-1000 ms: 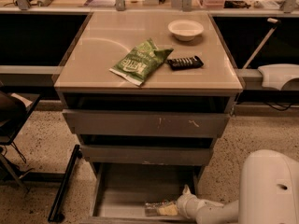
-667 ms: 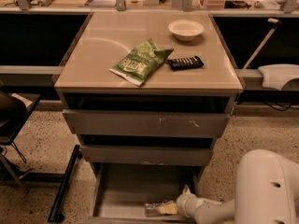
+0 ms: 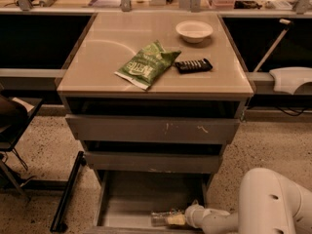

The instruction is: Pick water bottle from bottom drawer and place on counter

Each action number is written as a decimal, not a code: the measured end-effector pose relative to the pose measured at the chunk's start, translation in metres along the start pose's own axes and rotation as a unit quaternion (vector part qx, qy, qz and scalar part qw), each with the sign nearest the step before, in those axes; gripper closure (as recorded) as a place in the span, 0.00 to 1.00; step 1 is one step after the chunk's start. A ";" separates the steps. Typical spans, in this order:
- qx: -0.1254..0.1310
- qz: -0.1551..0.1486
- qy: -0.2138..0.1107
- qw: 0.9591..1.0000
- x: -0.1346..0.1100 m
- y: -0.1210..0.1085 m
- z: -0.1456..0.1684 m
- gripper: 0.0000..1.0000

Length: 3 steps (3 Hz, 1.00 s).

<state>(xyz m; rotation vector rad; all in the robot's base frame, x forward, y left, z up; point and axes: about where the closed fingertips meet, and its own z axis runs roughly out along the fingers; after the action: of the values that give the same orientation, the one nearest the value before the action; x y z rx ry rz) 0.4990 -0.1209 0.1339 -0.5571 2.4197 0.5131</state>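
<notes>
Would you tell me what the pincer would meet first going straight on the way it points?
The water bottle, lying in the bottom drawer just left of the pincer; they may already touch.

The glossy tan-beige counter (image 3: 107,52) bears a green crinkled snack bag (image 3: 147,65) with white lettering, a black remote-like bar (image 3: 193,65) and a cream-white round bowl (image 3: 194,31). The bottom drawer (image 3: 129,199) is plain flat grey. In it, the off-white gripper (image 3: 184,218) sits at the clear plastic water bottle (image 3: 165,219) with its pale yellowish band. The stone floor (image 3: 41,145) is beige with dark speckles.
</notes>
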 end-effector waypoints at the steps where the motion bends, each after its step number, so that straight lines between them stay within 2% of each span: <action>1: 0.001 -0.001 -0.002 1.000 -0.001 -0.004 0.004 0.00; 2: -0.001 -0.012 -0.002 1.000 -0.005 0.001 0.004 0.00; 3: -0.017 -0.039 0.005 0.999 -0.002 0.021 0.007 0.00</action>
<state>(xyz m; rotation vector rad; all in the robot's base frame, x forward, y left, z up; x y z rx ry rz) 0.4932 -0.0997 0.1345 -0.6669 2.3923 0.5215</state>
